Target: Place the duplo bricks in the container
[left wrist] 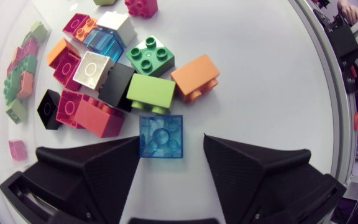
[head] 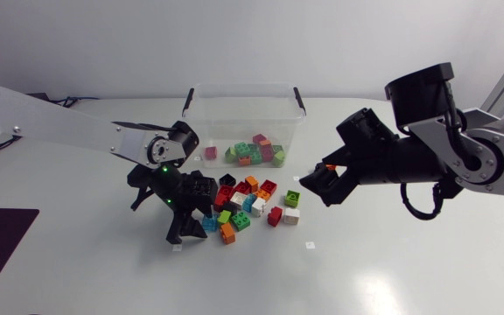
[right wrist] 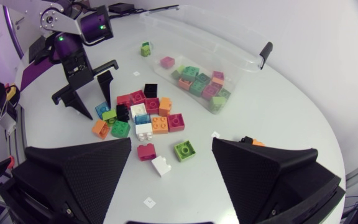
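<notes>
Blue see-through square brick [left wrist: 161, 137]: lies flat on the white table [head: 392, 271], at the near left edge of the pile, between the fingers of the left black claw [left wrist: 171, 138].
Left claw state: open; one finger is right at the brick, the other has a gap.
Good grab: I think the claw should get the brick in its middle, squeeze both flat sides, then lift straight up. That way the light green brick [left wrist: 150, 92] just past it should stay put.
Loose bricks [head: 243, 206]: about eighteen on the table.
Right black claw [head: 320, 186]: open, holding nothing, on the right.
Clear plastic box [head: 198, 114]: one, far, in the middle; about ten bricks inside, too packed to count for sure.
Claws: two.
</notes>
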`<state>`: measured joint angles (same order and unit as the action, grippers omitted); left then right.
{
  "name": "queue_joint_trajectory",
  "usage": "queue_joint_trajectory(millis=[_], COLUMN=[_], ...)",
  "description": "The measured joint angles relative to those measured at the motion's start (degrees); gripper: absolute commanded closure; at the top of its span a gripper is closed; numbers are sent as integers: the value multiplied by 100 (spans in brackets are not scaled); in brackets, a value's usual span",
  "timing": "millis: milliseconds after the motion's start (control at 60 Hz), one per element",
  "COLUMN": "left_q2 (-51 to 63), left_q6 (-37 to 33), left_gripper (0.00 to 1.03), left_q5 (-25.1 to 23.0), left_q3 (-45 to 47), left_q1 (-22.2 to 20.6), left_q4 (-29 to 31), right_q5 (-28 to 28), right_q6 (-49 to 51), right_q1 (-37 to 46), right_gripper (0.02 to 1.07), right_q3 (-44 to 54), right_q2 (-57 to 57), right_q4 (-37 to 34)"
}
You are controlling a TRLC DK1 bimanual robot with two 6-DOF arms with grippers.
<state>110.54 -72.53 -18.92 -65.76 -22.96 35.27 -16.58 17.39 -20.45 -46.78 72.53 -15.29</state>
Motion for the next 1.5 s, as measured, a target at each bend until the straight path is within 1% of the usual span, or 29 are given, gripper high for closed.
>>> queue_joint_trajectory(millis=[50, 100, 283, 483, 633, 767, 817, 867, 917, 1167, 1250, 1383, 1500], left_q2=[0, 0, 0, -24, -254, -546, -649, -776, -896, -1628, -1856, -2199, -2417], left_q6=[0, 0, 4, 4, 4, 7, 9, 11, 35, 74, 98, 210, 317], left_gripper=[76, 83, 84, 84, 84, 85, 85, 85, 85, 85, 85, 85, 85], left_q5=[-22, -39, -105, -144, -164, -164, -164, -164, -166, -164, -166, -166, -166], left_q3=[-2, -7, -15, 2, 216, 306, 310, 310, 315, 431, 472, 476, 476], left_q1=[0, 0, -55, -76, 11, 168, 214, 260, 289, 446, 459, 459, 459], left_q4=[24, 46, 85, 142, 238, 389, 463, 557, 610, 796, 850, 874, 879], right_q5=[-94, -170, -428, -466, -466, -463, -459, -442, -437, -323, -308, -275, -267], right_q6=[136, 254, 763, 1281, 1517, 1690, 1740, 1784, 1832, 2057, 2109, 2170, 2170], right_q1=[0, 0, 44, 68, 55, -37, -83, -127, -153, -168, -168, -168, -168], right_gripper=[13, 13, 13, 13, 13, 13, 17, 17, 21, 23, 31, 31, 42], right_q3=[13, 26, 116, 146, -15, -378, -481, -555, -605, -699, -702, -702, -702], right_q2=[0, 2, 308, 859, 1318, 1784, 1906, 2015, 2116, 2710, 2815, 2938, 2992], right_q4=[-52, -85, -114, -142, -295, -428, -428, -426, -428, -422, -417, -382, -348])
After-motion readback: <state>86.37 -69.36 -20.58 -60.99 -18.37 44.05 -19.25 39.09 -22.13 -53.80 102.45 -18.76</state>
